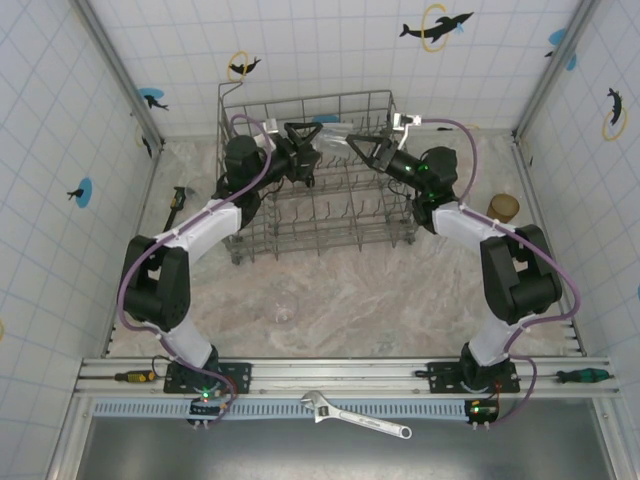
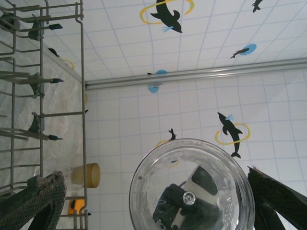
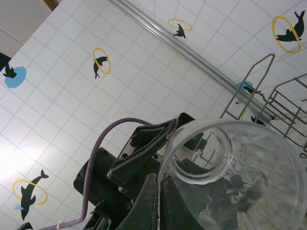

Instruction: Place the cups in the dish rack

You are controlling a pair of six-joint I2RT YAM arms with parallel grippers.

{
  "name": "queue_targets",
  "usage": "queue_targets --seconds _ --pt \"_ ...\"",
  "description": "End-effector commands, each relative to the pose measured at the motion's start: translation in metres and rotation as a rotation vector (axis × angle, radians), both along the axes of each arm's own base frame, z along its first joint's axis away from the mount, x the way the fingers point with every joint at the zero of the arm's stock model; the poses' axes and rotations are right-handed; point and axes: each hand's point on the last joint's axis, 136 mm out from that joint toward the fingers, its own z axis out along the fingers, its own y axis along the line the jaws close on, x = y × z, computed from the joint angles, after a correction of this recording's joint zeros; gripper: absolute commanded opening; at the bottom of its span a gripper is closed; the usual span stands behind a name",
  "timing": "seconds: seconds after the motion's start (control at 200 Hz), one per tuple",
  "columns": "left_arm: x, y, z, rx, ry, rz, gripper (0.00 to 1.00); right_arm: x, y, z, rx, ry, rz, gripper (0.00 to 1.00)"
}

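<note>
Here the right gripper pinches the rim of a clear round glass cup above the grey wire dish rack. The left gripper straddles the cup, fingers wide apart. Probably best that the left closes squarely before the right lets go.

Top looks down; wrist cameras close, sideways, share clear glass
</note>
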Motion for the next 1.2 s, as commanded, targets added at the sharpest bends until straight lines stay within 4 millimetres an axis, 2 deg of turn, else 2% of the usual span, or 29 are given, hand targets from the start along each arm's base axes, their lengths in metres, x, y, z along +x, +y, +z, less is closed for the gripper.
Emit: queue_targets --seconds 0.0,0.16,0.52,0.616,0.631,0.651,0.756,0.776,0.856,0.991,1.101,1.196 --pt "-0.001 -0.007 0.006 -0.032 -0.018 -0.026 0.97 -0.01 0.006 0.031 0.023 -0.12 0.037 0.0" --pt "-0.003 -0.009 0.007 -0.033 -0.026 -0.028 0.91 -0.009 0.007 0.026 0.008 -0.109 0.032 0.0" --pt "-0.001 -0.011 0.007 -0.008 -0.063 -0.027 0.6 -0.008 0.009 0.019 0.003 -0.086 0.039 0.0" --pt "0.001 -0.013 0.009 0.003 -0.08 -0.033 0.4 -0.005 0.01 0.018 0.002 -0.084 0.044 0.0" --pt "-0.007 -0.026 0.008 0.004 -0.08 -0.062 0.36 -0.005 0.011 0.018 0.001 -0.083 0.046 0.0" --pt "-0.009 -0.028 0.009 0.005 -0.084 -0.067 0.3 -0.004 0.011 0.018 -0.001 -0.084 0.046 0.0" --pt "-0.008 -0.029 0.008 0.014 -0.096 -0.065 0.02 -0.002 0.011 0.017 -0.004 -0.08 0.047 0.0" --pt "-0.008 -0.029 0.007 0.014 -0.095 -0.064 0.0 -0.002 0.011 0.017 -0.004 -0.08 0.047 0.0" --pt "-0.007 -0.029 0.008 0.021 -0.112 -0.061 0.0 -0.002 0.01 0.017 -0.004 -0.077 0.047 0.1" --pt "-0.001 -0.03 0.017 0.061 -0.167 -0.045 0.0 0.002 0.004 0.016 -0.017 -0.044 0.03 0.38" --pt "0.011 -0.027 0.027 0.159 -0.24 0.008 0.0 0.005 -0.009 0.012 -0.07 -0.035 -0.039 0.5" --pt "0.023 -0.021 0.03 0.245 -0.283 0.068 0.0 0.01 -0.018 -0.002 -0.196 -0.023 -0.138 0.58"
